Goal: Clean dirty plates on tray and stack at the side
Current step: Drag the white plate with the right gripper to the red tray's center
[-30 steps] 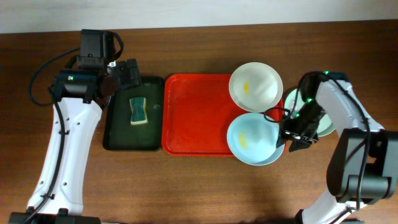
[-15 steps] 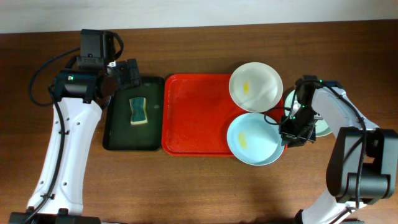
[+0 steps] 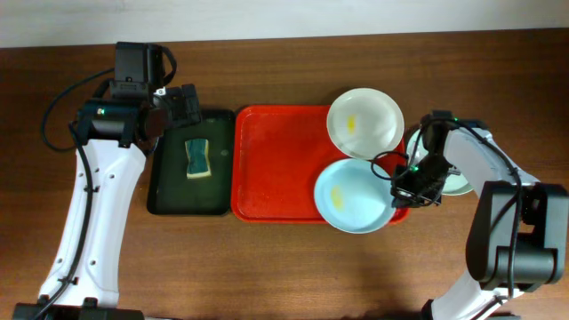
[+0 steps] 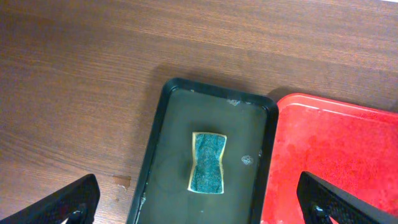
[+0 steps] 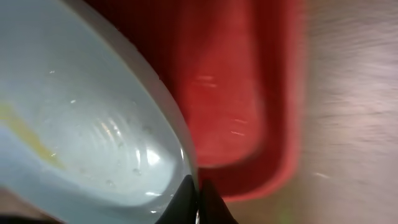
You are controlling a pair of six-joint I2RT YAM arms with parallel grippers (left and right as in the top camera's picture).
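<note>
The right gripper [image 3: 407,189] pinches the rim of the pale blue plate [image 3: 351,200] — the grasp step. Beyond its fingertips the plate lies on the red tray [image 3: 276,169]. The left gripper [image 4: 199,202] hangs wide, with the sponge [image 4: 208,163] in the tray below it. Next, probably, a steady slide — without lifting.

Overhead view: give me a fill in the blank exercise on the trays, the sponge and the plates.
1. The sponge lies in the dark green tray, which sits to the ____ of the red tray in the overhead view.
2. The right pincer is shut on the pale blue plate, whose smear is ____.
3. Counting the white plate, ____ plates overlap the red tray.
Missing words: left; yellow; two.
</note>
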